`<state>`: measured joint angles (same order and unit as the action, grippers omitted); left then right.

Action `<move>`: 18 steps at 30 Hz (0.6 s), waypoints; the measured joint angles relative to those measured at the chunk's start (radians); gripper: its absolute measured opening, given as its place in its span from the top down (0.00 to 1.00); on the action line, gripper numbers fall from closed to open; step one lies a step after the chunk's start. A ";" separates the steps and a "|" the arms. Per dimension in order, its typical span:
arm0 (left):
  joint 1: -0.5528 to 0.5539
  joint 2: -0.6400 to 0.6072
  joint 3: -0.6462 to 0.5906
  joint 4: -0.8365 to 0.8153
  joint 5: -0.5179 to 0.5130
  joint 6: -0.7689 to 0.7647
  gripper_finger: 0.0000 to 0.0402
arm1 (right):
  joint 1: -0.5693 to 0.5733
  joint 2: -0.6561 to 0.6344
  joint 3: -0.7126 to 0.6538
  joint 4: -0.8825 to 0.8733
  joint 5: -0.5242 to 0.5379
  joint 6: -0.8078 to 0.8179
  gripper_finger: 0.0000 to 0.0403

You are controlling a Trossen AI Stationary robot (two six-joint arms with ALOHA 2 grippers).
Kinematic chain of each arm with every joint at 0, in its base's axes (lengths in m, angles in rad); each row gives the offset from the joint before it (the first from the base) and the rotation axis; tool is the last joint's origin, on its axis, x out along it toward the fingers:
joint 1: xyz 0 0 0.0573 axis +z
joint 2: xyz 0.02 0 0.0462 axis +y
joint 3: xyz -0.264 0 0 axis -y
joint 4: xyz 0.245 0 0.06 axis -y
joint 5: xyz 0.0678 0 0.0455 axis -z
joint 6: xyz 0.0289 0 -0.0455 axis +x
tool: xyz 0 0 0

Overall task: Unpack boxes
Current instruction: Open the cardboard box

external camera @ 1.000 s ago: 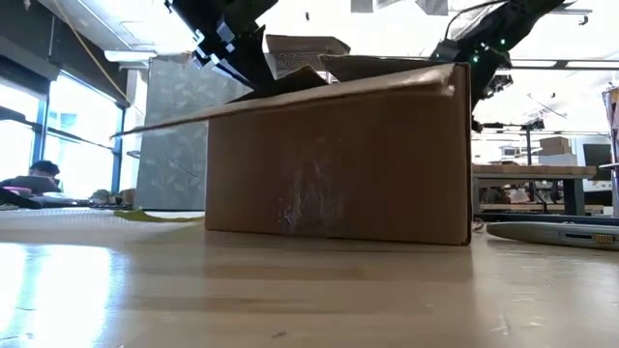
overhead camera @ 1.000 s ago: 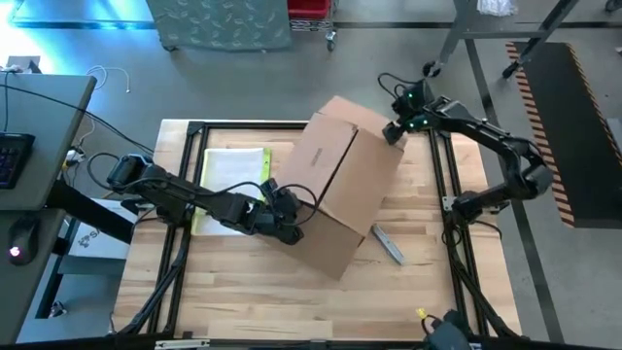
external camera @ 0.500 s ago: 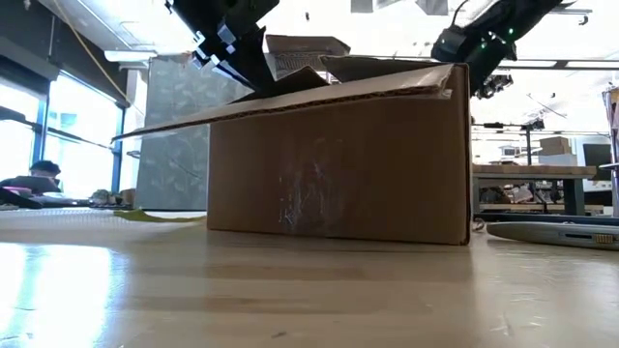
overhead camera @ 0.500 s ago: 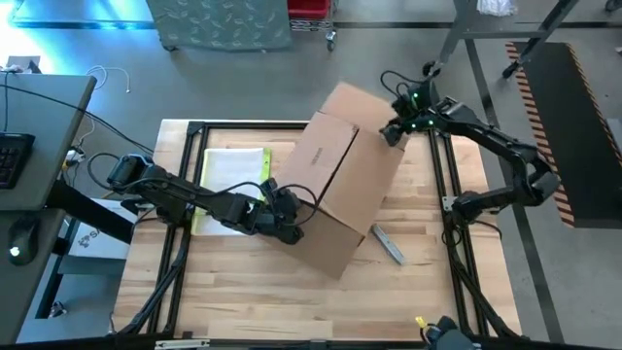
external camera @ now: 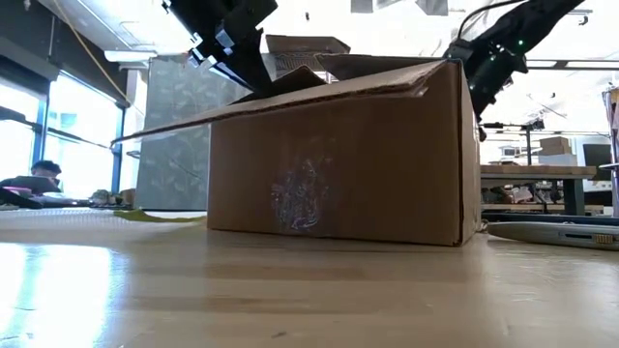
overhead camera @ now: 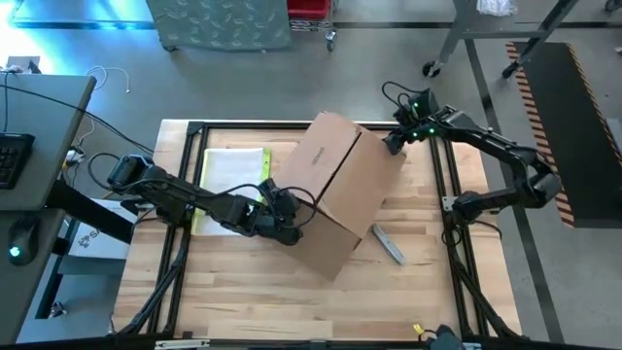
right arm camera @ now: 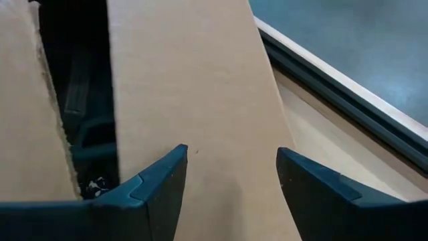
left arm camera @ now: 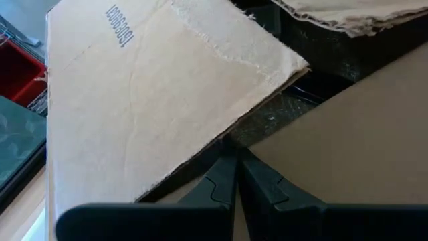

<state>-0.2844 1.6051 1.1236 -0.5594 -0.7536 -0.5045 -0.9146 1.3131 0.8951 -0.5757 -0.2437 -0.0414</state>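
Observation:
The brown cardboard box point(overhead camera: 340, 190) stands skewed on the wooden table, resting on its bottom point(external camera: 334, 227). One long flap point(external camera: 193, 114) juts out sideways. My left gripper point(overhead camera: 284, 224) is shut at the box's left near side, its tips point(left arm camera: 234, 152) at the gap between two top flaps; dark contents and crinkly film point(left arm camera: 281, 114) show inside. My right gripper point(overhead camera: 394, 142) is open at the box's far right corner, its fingers both over a cardboard flap point(right arm camera: 200, 100). My left gripper's shut fingertips point(left arm camera: 226, 167) sit at the torn edge of the large flap point(left arm camera: 221, 137), where it meets the neighbouring flap point(left arm camera: 348, 134). They come slanting down from the table's left. I cannot tell whether they reach under that edge. My right gripper's open fingers point(right arm camera: 160, 181) are both over the far flap's strip point(right arm camera: 227, 174), slanting down from the far right. I cannot tell whether they press on it.
A flat clear sleeve with a yellow edge point(overhead camera: 233, 175) lies left of the box, under my left arm. A grey tool point(overhead camera: 388, 243) lies on the table right of the box. Black frame rails point(overhead camera: 442, 194) border the table.
My right gripper has come down and toward the box's far right corner. The far flap, which stood up a second ago, has folded down onto the box top. In the low view the box's right end has shifted slightly. My left gripper has kept still.

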 joint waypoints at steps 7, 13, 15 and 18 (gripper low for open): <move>0.000 0.000 0.000 0.001 0.000 0.000 1.00 | 0.000 0.002 -0.002 0.009 0.004 -0.001 0.46; 0.000 0.000 0.000 0.001 0.001 -0.008 1.00 | 0.000 0.002 -0.003 0.012 0.004 -0.002 0.46; 0.000 0.000 0.000 0.001 0.001 -0.008 1.00 | 0.000 0.002 -0.003 0.012 0.004 -0.002 0.46; 0.000 0.000 0.000 0.001 0.001 -0.008 1.00 | 0.001 0.002 -0.003 0.012 0.005 -0.002 0.46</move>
<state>-0.2844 1.6051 1.1236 -0.5580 -0.7528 -0.5125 -0.9138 1.3155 0.8925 -0.5640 -0.2382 -0.0437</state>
